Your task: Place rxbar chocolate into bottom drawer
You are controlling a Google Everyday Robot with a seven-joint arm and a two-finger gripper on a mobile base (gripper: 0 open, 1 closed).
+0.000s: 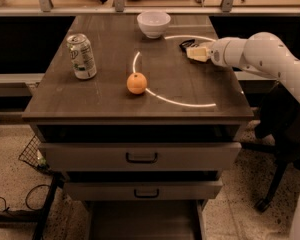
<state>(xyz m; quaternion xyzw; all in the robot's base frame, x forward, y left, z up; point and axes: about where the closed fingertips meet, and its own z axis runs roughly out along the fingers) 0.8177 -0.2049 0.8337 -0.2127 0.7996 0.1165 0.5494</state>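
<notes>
Cabinet: I see a dark brown wooden cabinet top (pixel 105 101) with two closed grey-brown upper drawers (pixel 141 156) below it, each with a dark handle.
Bottom drawer: the lowest grey-brown drawer (pixel 145 219) is pulled out at the foot of the cabinet, a shallow tray facing me, well below and to the near left of the working end of the arm.
Arm: the white jointed arm (pixel 262 54) reaches in from the right edge over the far right corner of the top.
Bystanders: a silver and green drink can (pixel 81 56) stands far left, a white round bowl (pixel 153 23) sits at the back, and a round orange fruit (pixel 136 83) sits mid-table; all are well apart from the arm.
Gripper: the pale two-finger gripper (pixel 196 52) sits low over the far right of the top, pointing left.
Gripper state: it is closed, but I cannot tell whether it is already gripping.
Bar: the small flat black-wrapped rxbar chocolate (pixel 186 44) lies on the top, touching or just beside the gripper tip.
Key relation: the bar is on the far-left side of the tip, towards the bowl, with its long axis apparently left to right across my view. I judge the next move needs only a short reach forward, not a sweep.
</notes>
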